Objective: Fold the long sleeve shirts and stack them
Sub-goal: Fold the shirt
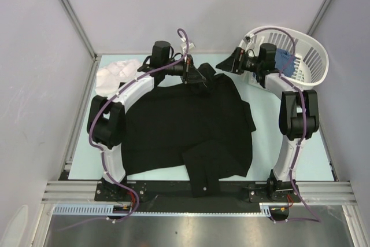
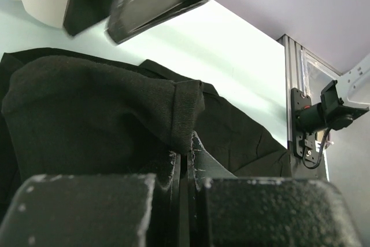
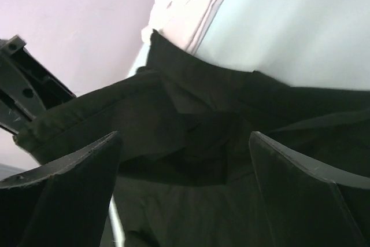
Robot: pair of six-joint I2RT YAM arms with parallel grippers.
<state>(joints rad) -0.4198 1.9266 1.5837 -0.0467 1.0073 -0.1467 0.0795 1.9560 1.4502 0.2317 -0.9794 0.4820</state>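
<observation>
Nearest: black shirt point(image 1: 191, 125) spread on the table point(image 1: 324, 160), one part lapping the near edge; folding looks barely begun. At its far edge the left gripper point(image 1: 188, 77) is clamped on black cloth. The right gripper point(image 1: 222, 64) is wide and holds nothing. Far left: white shirt point(image 1: 115, 73) loosely folded. Nothing stacked yet.

Robot lab test cell: plain grey wall panels point(image 1: 191, 4), aluminium frame rails point(image 1: 196, 190), pale green tabletop point(image 1: 321, 160).

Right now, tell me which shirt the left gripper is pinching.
The black shirt, spread mid-table, its edge in the left gripper; the white shirt lies loosely folded far left.
</observation>
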